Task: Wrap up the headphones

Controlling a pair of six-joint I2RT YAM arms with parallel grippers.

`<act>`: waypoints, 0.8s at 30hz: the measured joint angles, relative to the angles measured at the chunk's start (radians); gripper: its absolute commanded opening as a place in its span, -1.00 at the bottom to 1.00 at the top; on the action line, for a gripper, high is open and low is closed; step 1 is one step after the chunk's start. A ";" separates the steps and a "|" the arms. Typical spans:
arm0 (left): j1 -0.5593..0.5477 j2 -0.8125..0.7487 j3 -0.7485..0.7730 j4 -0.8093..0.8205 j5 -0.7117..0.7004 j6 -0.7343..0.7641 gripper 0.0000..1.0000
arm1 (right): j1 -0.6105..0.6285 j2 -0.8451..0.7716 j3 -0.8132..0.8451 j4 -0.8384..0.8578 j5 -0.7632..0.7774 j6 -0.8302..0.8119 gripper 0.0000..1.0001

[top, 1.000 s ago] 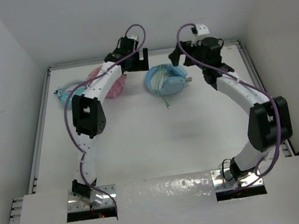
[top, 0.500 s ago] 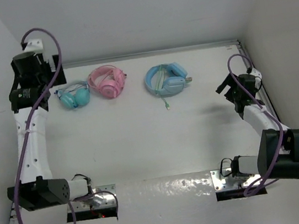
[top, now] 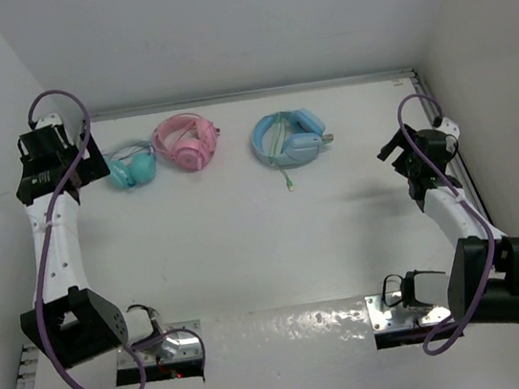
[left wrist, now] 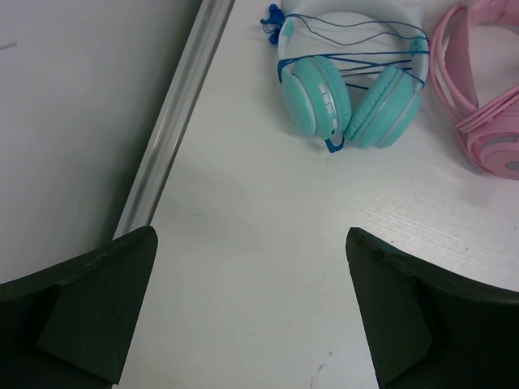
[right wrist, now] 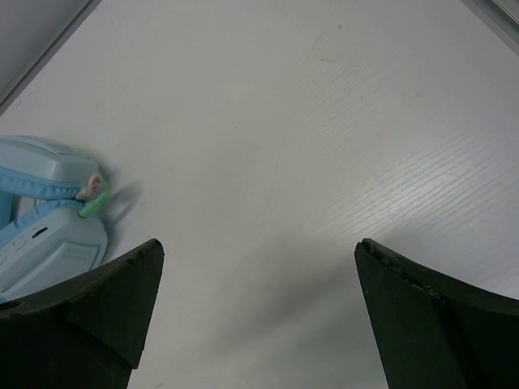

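Observation:
The light-blue headphones point(top: 288, 138) lie at the back middle of the table, with the pale-green cable point(top: 278, 153) wound over the headband and its plug end trailing toward the front. Both earcups show at the left edge of the right wrist view point(right wrist: 40, 215). My right gripper point(top: 399, 154) is open and empty, well to the right of them near the right rail; the same gripper shows over bare table in its wrist view point(right wrist: 258, 251). My left gripper point(top: 91, 165) is open and empty at the far left, also seen in its wrist view point(left wrist: 251, 239).
Smaller teal headphones point(top: 132, 166) with a blue cord lie just right of my left gripper, also in the left wrist view point(left wrist: 350, 91). Pink headphones point(top: 188, 141) lie between the teal and light-blue pairs. Metal rails point(top: 70, 250) edge the table on both sides.
Both arms have pulled back from the rear middle of the table to its sides. In the last half second the left gripper dropped lower beside the teal headphones. The headphones have not moved.

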 measured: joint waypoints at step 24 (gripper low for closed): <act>0.150 -0.019 -0.041 0.027 0.263 0.019 0.90 | 0.000 0.000 -0.010 0.001 0.002 -0.002 0.98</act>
